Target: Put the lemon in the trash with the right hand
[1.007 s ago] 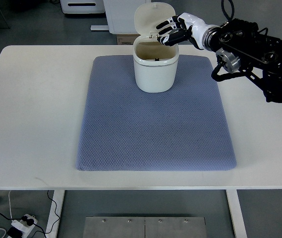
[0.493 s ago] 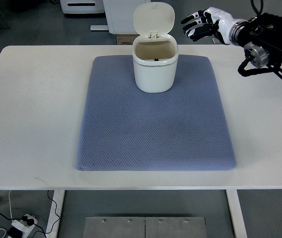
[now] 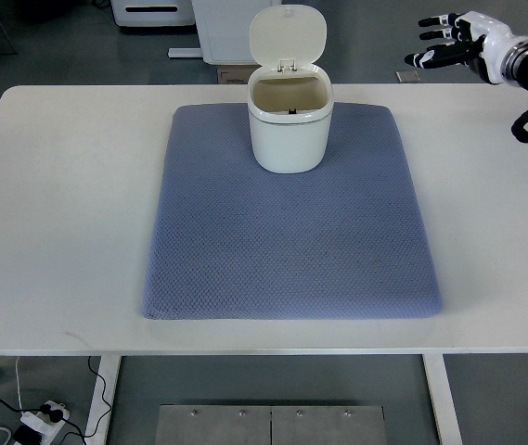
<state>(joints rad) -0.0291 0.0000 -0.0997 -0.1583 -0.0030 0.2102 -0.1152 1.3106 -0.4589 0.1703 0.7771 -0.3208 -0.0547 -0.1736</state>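
Lying across the white tabletop (image 3: pixel 69 204): blue-grey quilted fabric mat (image 3: pixel 291 241). Standing at its far edge: cream plastic trash bin (image 3: pixel 289 128), hinged lid (image 3: pixel 288 34) tipped up and open. Showing no lemon anywhere; judging it already inside the bin, unseen. Expecting firm, light, slightly slick fruit, best grasped around the middle. Reading no labels. Hovering at upper right, well apart: right hand (image 3: pixel 454 43), fingers spread, holding nothing.

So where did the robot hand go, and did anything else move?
The right robot hand pulled away from over the open trash bin, going right and back to the picture's top right corner. Its fingers are spread and hold nothing. The bin, its raised lid and the blue mat stayed put. No lemon shows.
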